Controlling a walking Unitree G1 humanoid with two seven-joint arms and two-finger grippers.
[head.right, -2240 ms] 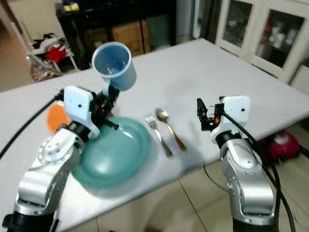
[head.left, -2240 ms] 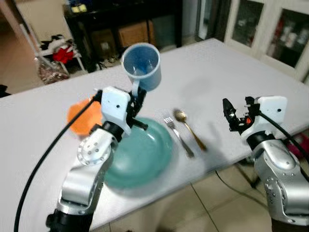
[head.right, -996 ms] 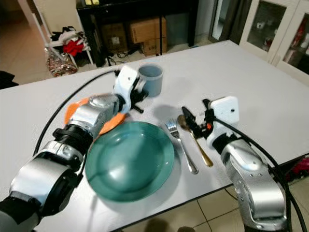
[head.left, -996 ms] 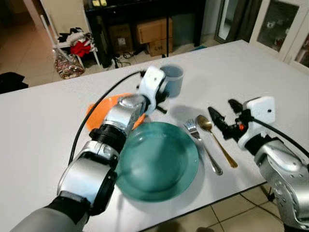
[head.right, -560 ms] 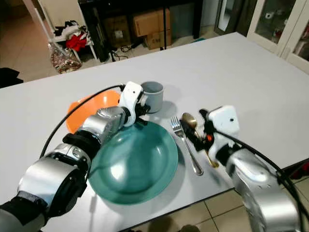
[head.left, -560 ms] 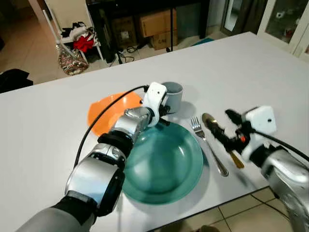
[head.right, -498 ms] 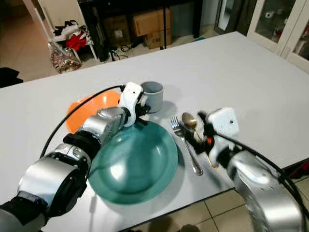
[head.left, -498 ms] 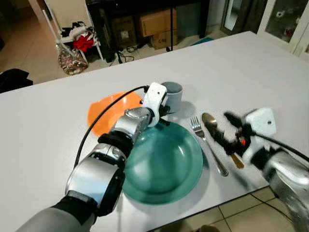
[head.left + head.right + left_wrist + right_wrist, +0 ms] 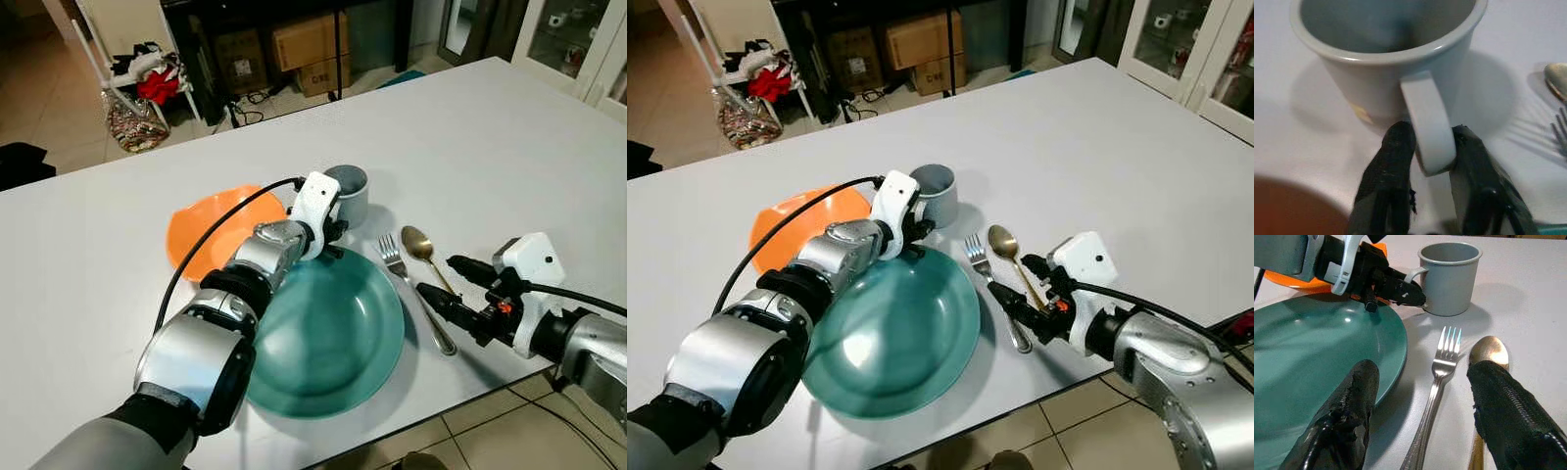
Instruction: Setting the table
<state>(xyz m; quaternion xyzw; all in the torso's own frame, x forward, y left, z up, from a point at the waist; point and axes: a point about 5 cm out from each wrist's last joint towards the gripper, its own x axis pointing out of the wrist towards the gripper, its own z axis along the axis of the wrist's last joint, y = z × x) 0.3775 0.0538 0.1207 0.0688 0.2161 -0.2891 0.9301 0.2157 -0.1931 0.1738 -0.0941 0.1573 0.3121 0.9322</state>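
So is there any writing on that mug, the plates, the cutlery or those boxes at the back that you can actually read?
None can be read.
Grey mug: no print, just a small yellowish mark low on its side.
Teal plate, orange plate, fork, spoon: plain.
Cardboard boxes under the dark shelf: labels too small and blurred to read.
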